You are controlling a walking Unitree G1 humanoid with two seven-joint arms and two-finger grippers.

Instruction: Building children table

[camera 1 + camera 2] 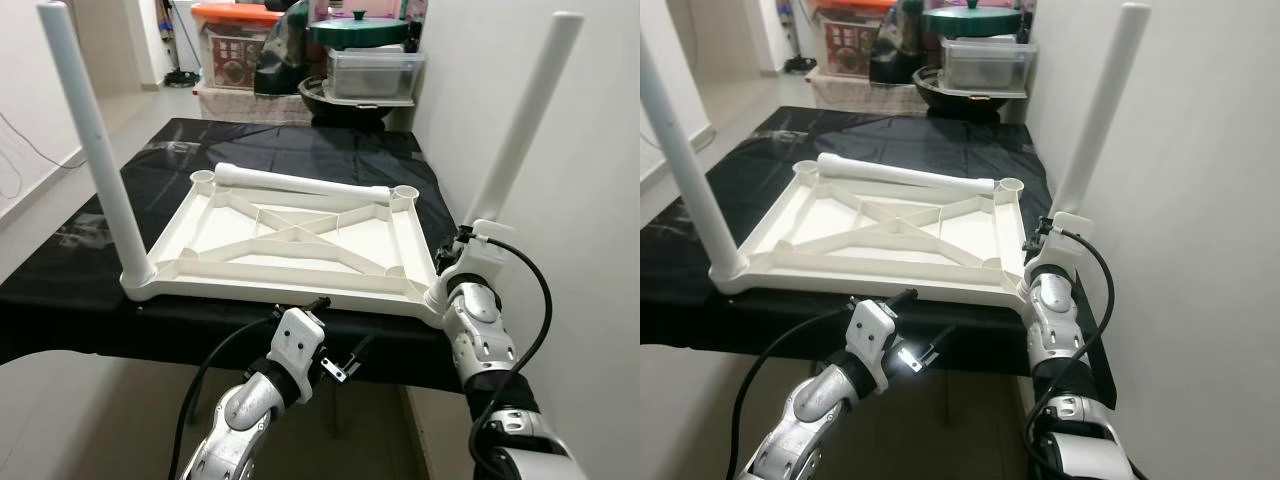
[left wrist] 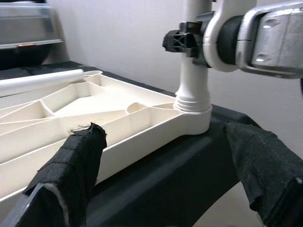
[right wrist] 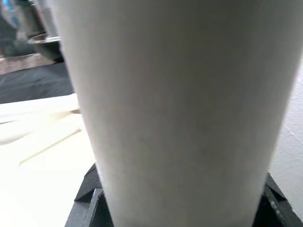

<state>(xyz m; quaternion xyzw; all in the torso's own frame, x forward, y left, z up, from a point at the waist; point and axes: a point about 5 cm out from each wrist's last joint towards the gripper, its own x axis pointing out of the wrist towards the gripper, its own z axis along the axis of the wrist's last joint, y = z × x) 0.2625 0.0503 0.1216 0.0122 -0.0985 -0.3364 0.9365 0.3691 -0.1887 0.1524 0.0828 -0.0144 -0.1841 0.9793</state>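
The white tabletop [image 1: 290, 240] lies upside down, ribs upward, in the middle of the frame on a worktop [image 1: 300, 150] draped in black cloth. Three legs can be counted: the left leg [image 1: 95, 150] stands upright in the near left corner socket, its lower end seated in the corner; the right leg [image 1: 525, 120] rises from the near right corner, leaning a little outward, its base hidden behind the right wrist; a loose leg [image 1: 300, 182] lies flat along the far edge of the tabletop, between the two far corner sockets.

The right gripper [image 3: 180, 208] is clenched around the right leg just above the socket; in the right wrist view the leg fills nearly everything, and only the dark edges of the fingers [image 3: 85, 189] peek out at either side. The left gripper [image 2: 161, 165] hovers above the level of the worktop, just in front of the near edge of the tabletop, at the lower middle of the frame, released, its two cloth-covered fingers [image 2: 78, 161] spread wide and holding nothing.

At the top of the frame, behind the worktop, storage bins [image 1: 235, 40] and a clear box [image 1: 375, 70] under a green lid [image 1: 358, 32] are stacked, partly cut off; any writing on them is too small to read
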